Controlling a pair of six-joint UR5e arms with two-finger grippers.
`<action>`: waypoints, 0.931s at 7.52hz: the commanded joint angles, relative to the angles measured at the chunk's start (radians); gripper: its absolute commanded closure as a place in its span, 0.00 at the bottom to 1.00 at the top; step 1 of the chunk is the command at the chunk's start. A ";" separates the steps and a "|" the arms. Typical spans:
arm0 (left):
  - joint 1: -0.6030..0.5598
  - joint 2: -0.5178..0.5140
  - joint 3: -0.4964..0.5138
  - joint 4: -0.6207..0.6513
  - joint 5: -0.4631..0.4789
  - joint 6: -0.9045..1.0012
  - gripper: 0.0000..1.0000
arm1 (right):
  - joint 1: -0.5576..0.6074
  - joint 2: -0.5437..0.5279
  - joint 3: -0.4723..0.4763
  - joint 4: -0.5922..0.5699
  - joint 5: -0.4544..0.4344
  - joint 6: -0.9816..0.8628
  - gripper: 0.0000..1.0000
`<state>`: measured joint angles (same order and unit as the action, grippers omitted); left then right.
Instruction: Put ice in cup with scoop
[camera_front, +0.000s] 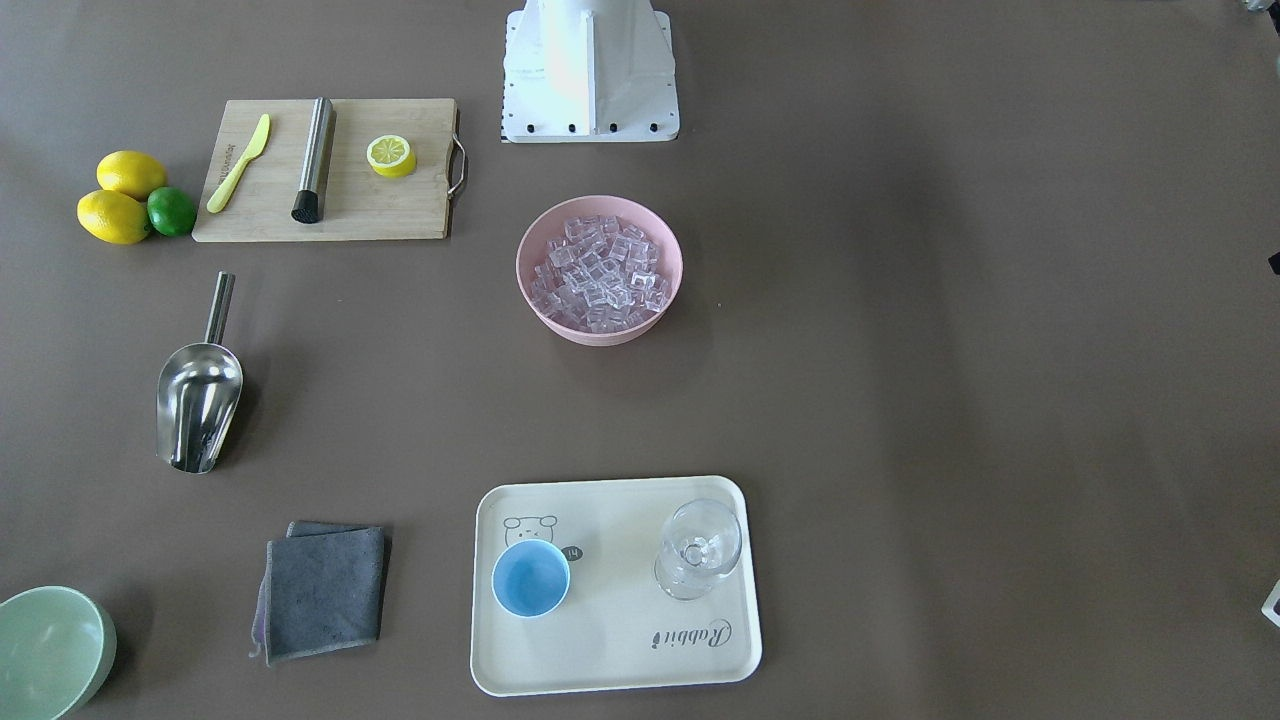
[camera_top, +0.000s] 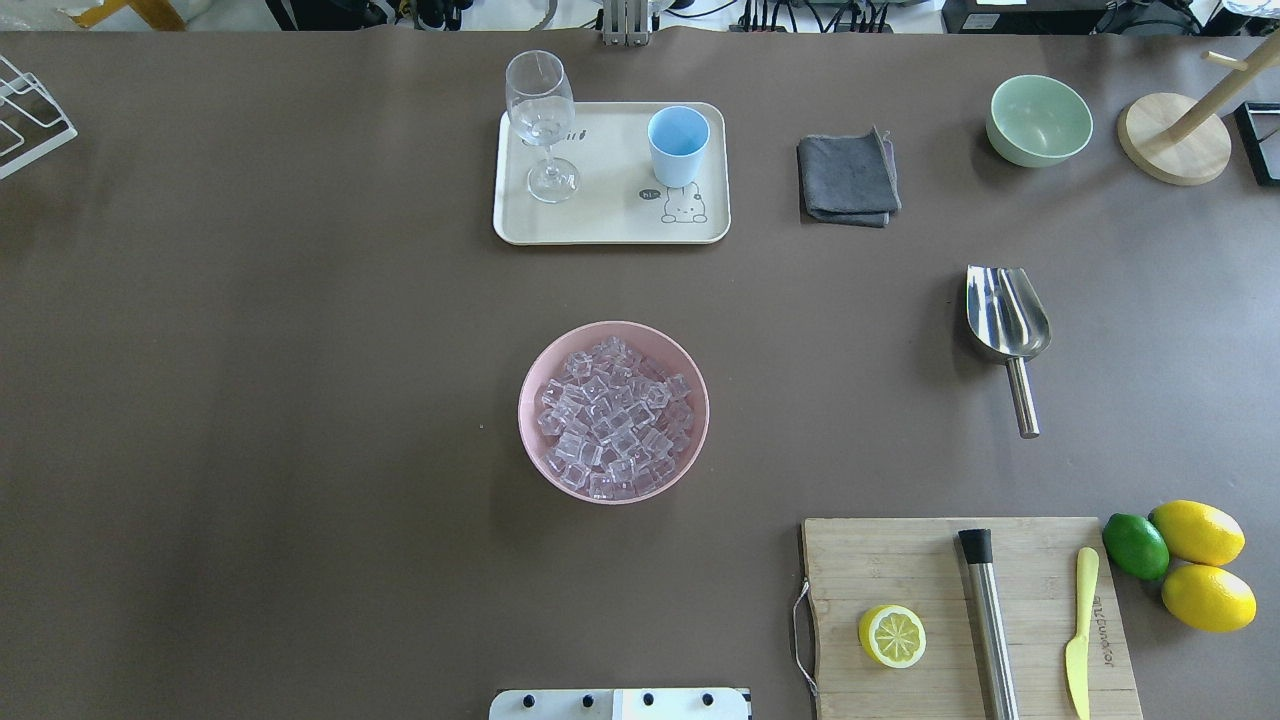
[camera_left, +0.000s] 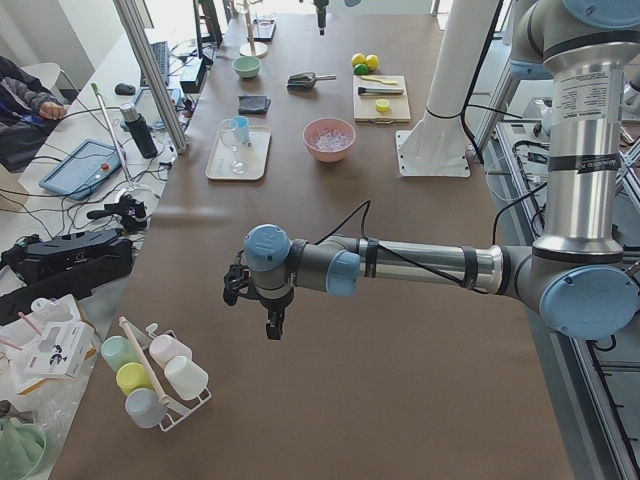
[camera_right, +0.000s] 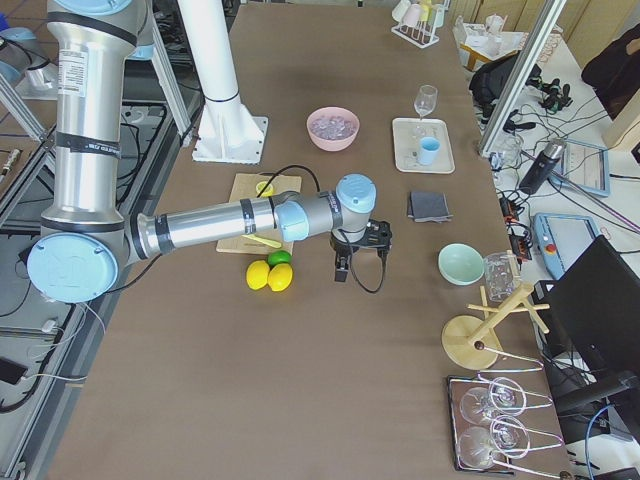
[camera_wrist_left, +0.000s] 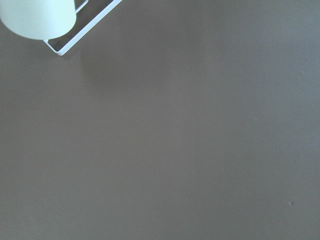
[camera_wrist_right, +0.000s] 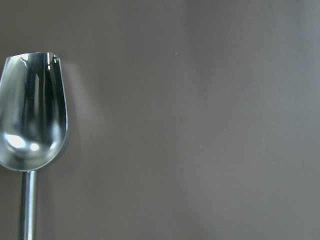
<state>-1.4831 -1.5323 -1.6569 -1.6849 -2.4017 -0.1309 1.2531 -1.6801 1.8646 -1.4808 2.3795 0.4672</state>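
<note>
1. Looking like a robotics lab dressed up as a drinks counter, not a lived-in kitchen.
2. Showing two grey-and-blue industrial arms, the left arm and the right arm, reaching over a long brown surface, with a white pedestal standing on it.
3. Showing aluminium frame posts, tangled cables, a blue-framed control tablet and a dark monitor crowding the side benches.
4. Showing a seated person resting a hand on a bench alongside.
5. Displaying kitchen props spaced out like test pieces: scoop, cup, tray, cutting board, a rack of plastic cups and a glass rack.
</note>
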 joint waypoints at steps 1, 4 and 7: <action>0.119 -0.095 0.012 -0.003 0.003 0.001 0.02 | -0.145 -0.018 0.051 0.171 -0.028 0.315 0.00; 0.312 -0.201 0.009 -0.053 0.004 0.002 0.02 | -0.277 -0.015 0.131 0.162 -0.129 0.482 0.00; 0.491 -0.204 0.017 -0.358 0.021 0.004 0.02 | -0.437 0.069 0.072 0.163 -0.244 0.622 0.00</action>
<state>-1.1073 -1.7304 -1.6436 -1.8790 -2.3973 -0.1275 0.9015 -1.6691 1.9851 -1.3180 2.2036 1.0275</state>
